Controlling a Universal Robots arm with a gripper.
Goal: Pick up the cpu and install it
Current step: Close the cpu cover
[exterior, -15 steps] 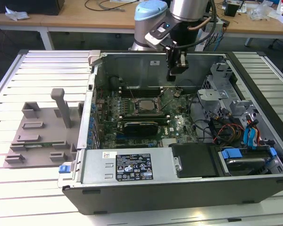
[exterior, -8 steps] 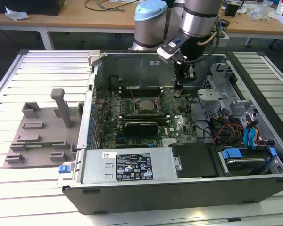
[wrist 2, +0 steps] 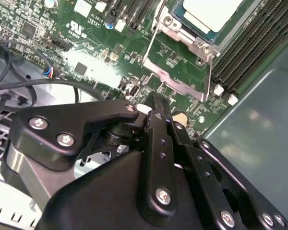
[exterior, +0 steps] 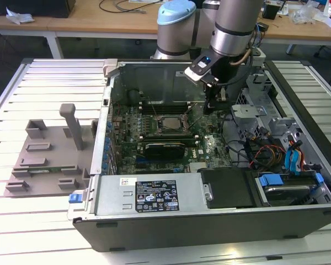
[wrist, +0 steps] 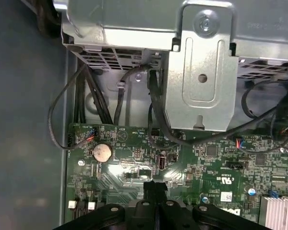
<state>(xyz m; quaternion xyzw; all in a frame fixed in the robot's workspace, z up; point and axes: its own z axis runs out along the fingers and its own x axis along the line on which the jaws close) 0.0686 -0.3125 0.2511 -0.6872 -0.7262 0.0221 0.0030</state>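
Note:
The cpu (exterior: 166, 122), a flat square chip with a silver-grey top, lies in its socket on the green motherboard (exterior: 209, 146) inside the open computer case (exterior: 154, 77). In the second wrist view the cpu (wrist 2: 213, 12) sits within the socket's metal frame (wrist 2: 182, 45). My gripper (exterior: 209, 109) hangs low over the board, to the exterior view's right of the socket and apart from the chip. Its black fingers (wrist: 153, 186) are shut together with nothing between them, and the fingertips (wrist 2: 157, 103) hover just above the board.
A grey plastic tray (exterior: 44, 160) with raised blocks lies on the slatted table at the exterior view's left. A long black card (exterior: 165, 148) crosses the board below the socket. A metal drive cage (wrist: 201, 72), black cables (wrist: 101, 100) and a coin battery (wrist: 102, 152) surround the gripper.

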